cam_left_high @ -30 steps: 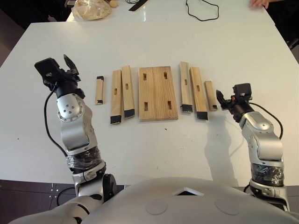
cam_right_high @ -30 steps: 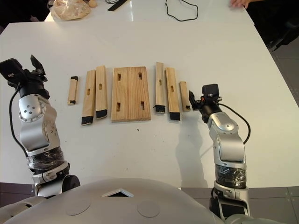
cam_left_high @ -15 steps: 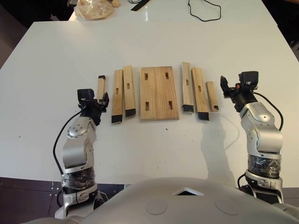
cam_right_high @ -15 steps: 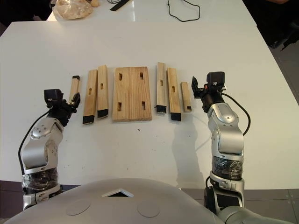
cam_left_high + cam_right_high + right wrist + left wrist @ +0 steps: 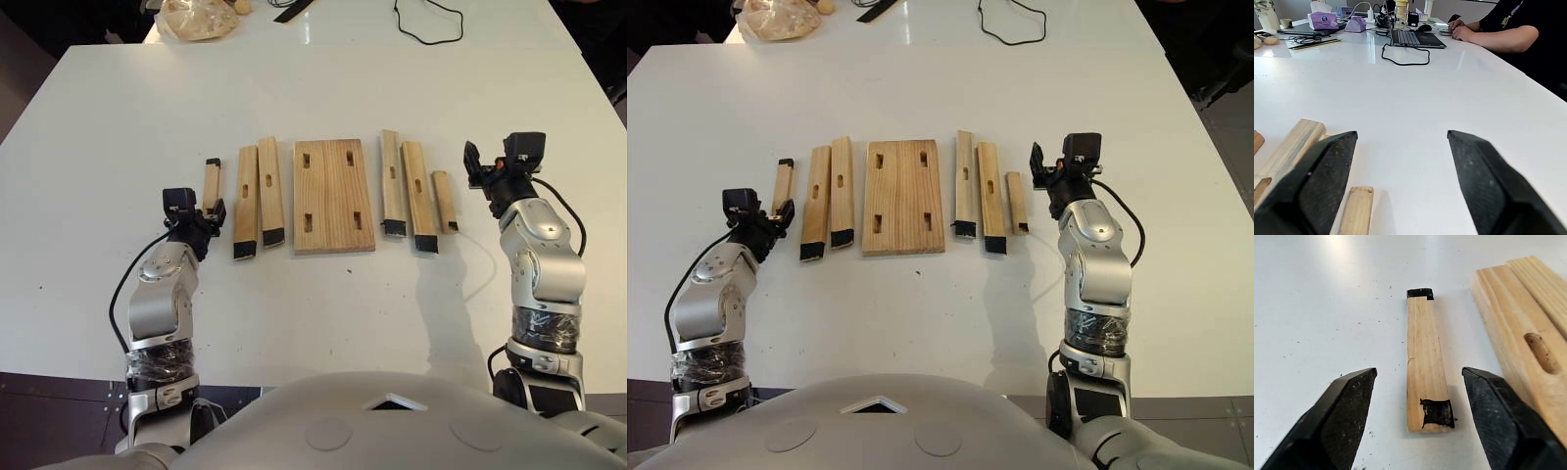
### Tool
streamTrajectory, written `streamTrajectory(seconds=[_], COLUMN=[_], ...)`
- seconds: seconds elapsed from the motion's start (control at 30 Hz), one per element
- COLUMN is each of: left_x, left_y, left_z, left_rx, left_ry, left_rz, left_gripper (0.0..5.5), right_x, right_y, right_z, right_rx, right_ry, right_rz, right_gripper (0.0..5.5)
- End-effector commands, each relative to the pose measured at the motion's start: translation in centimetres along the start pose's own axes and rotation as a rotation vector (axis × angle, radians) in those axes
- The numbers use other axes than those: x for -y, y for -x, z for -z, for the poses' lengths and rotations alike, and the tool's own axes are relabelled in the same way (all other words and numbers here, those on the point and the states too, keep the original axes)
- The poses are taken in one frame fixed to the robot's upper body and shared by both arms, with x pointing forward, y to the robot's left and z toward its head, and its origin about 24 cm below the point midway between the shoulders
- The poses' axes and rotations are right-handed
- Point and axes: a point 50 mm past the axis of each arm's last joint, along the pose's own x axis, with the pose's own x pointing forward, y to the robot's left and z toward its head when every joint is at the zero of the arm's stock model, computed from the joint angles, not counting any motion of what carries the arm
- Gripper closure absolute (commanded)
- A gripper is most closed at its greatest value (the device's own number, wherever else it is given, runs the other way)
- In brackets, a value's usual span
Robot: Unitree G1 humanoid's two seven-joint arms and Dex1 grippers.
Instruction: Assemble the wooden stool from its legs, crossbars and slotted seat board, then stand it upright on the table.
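The slotted seat board lies flat at the table's middle. Two long legs and a short crossbar lie to its left. Two more legs and a second short crossbar lie to its right. My left gripper is open and low over the table, its jaws straddling the near end of the left crossbar without touching it. My right gripper is open just right of the right crossbar's far end, holding nothing.
All parts rest on a white table. A crumpled plastic bag sits at the far left and a black cable at the far middle. A laptop and small items stand at the far edge.
My left arm came down from a raised spot at the left to the near end of the left crossbar. My right gripper moved away from me along the right crossbar.
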Motion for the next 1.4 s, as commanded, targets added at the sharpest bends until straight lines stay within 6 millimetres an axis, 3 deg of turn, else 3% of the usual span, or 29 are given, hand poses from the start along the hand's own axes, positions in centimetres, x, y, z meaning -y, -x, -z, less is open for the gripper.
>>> streamTrajectory(seconds=[0.03,0.3,0.5,0.6,0.67,0.77,0.87,0.93,1.0,1.27,1.4], left_x=[-0.8,-1.1,-1.9,-2.6,-1.9,1.9,5.5,6.7,6.9,8.4,9.1], left_y=[-0.3,-0.6,-1.0,-1.5,-1.8,0.2,4.3,6.9,7.9,10.1,10.4], left_z=[1.0,1.1,-0.8,-4.6,-9.3,-16.4,-19.9,-20.3,-20.0,-18.0,-17.0], left_rx=[-0.108,-0.181,-0.1,0.069,0.251,0.542,0.724,0.761,0.726,0.455,0.383], left_ry=[-0.016,-0.076,-0.066,0.009,0.121,0.312,0.396,0.425,0.45,0.479,0.485], left_rz=[-0.035,0.03,0.016,-0.008,0.07,0.435,0.893,1.158,1.295,1.64,1.681], left_gripper=[2.26,3.33,4.18,4.2,4.2,4.2,4.2,4.2,4.2,4.2,4.2], right_x=[-0.7,-1.3,-1.7,-2.0,-2.8,-5.5,-7.7,-7.8,-7.6,-6.9,-7.1], right_y=[-0.5,-1.1,-1.5,-2.3,-2.9,-2.8,-0.3,0.9,1.5,3.2,4.1], right_z=[-1.5,-5.0,-5.8,-6.0,-7.0,-9.9,-13.5,-14.9,-15.6,-16.6,-17.1], right_rx=[0.075,0.226,0.248,0.222,0.249,0.303,0.384,0.408,0.397,0.328,0.286], right_ry=[-0.103,-0.277,-0.29,-0.31,-0.348,-0.449,-0.55,-0.587,-0.637,-0.724,-0.694], right_rz=[-0.013,-0.031,-0.059,-0.077,-0.156,-0.453,-0.885,-1.082,-1.198,-1.464,-1.572], right_gripper=[2.1,2.1,2.1,2.1,2.1,2.1,2.1,2.1,2.1,2.1,2.1])
